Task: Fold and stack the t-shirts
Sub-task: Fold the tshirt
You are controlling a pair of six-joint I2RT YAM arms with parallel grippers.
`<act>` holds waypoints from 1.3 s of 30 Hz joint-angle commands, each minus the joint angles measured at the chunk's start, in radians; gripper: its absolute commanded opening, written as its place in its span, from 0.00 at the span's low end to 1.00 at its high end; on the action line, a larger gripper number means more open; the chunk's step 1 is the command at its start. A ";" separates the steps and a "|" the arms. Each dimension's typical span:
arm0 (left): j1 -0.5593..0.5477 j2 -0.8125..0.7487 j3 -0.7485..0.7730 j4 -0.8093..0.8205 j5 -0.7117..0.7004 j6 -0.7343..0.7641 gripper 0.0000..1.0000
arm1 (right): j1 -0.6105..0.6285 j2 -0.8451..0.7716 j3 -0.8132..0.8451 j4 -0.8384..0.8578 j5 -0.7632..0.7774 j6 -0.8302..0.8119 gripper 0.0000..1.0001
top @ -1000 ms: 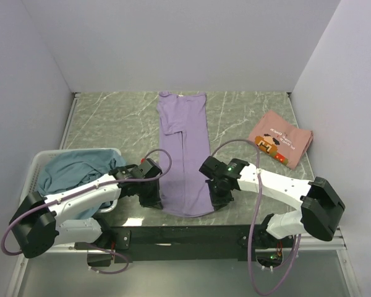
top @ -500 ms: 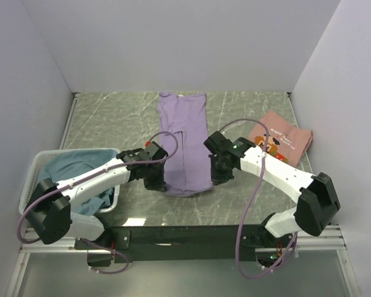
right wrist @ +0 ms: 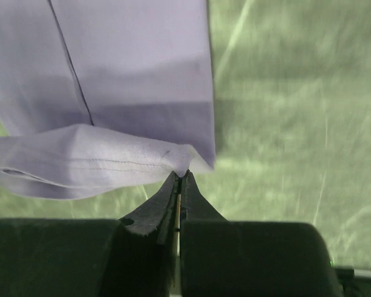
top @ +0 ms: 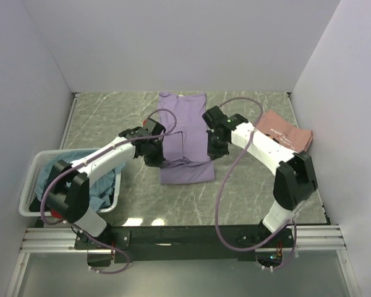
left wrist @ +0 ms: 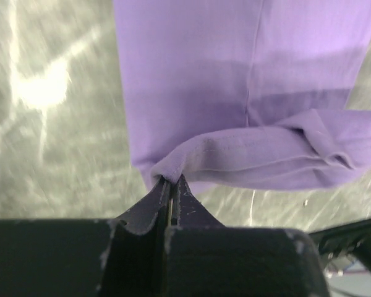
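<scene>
- Tabletop [top: 111,117]: a flat slab with a dark grey-green, marble-like pattern and pale veins, glossy enough to catch glare.
- Lavender-purple t-shirt [top: 185,170]: smooth plain knit, laid as a long narrow strip down the middle of the table. Its near hem was raised and doubled back over the body, which made a soft rolled fold with a stitched edge. No writing showed on it.
- White slatted plastic basket [top: 31,192]: it sat at the table's left edge.
- Teal-blue t-shirt [top: 55,170]: it was crumpled in a heap inside the basket.
- Salmon-pink t-shirt [top: 284,133]: folded into a rectangle at the far right, well apart from the lavender one. The right arm partly hid it, and its small print was too small to read.
- Left gripper [left wrist: 168,182]: its matte black fingers were clenched on the left corner of the lifted lavender hem.
- Right gripper [right wrist: 180,176]: it was pinched tight on the right corner of the same hem.
</scene>
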 commanded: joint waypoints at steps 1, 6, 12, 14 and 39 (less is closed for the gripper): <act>0.050 0.058 0.090 0.050 0.005 0.072 0.00 | -0.039 0.064 0.116 0.024 0.037 -0.048 0.00; 0.105 0.151 0.175 0.072 0.011 0.110 0.00 | -0.080 0.206 0.299 0.006 0.049 -0.090 0.00; 0.173 0.292 0.299 0.096 0.045 0.162 0.00 | -0.115 0.349 0.478 -0.024 0.047 -0.113 0.00; 0.196 0.320 0.340 0.101 0.065 0.168 0.00 | -0.129 0.390 0.532 -0.027 0.046 -0.121 0.00; 0.303 0.455 0.555 0.151 0.138 0.175 0.70 | -0.174 0.546 0.798 -0.074 -0.026 -0.177 0.52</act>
